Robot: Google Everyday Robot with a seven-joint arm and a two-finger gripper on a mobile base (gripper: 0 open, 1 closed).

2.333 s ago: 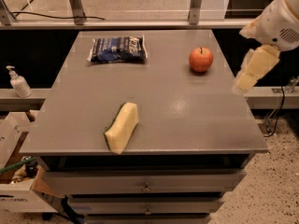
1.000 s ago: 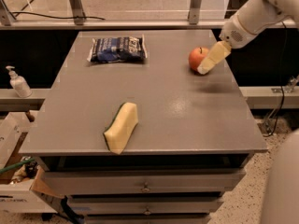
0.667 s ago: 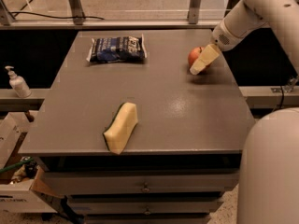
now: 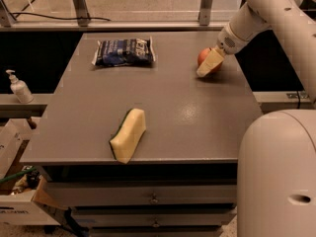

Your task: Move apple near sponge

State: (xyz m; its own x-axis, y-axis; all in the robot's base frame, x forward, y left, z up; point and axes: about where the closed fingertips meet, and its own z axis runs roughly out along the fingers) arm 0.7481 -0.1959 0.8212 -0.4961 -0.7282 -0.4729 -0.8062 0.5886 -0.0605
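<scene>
Gripper (image 4: 203, 70) now closer in, across the front of the apple (image 4: 202, 54), perhaps in contact, grasp indiscernible; sponge (image 4: 128, 135) as before.

Apple (image 4: 203, 56): red-orange. Gripper (image 4: 210, 63), against the apple's front: cream. Sponge (image 4: 129, 134): pale yellow, dark green edge. Snack bag (image 4: 123, 52): dark blue, white print. Desk (image 4: 187, 112): plain grey. Arm (image 4: 266, 9): white.

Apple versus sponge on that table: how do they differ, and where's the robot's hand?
The apple is round and red-orange; the sponge is oblong, pale yellow with a dark green edge. The apple sits near the far edge, partly hidden by the robot's hand, which is right at it; the sponge lies alone near the front edge. The sponge looks longer than the apple. Both rest on the grey table.
</scene>
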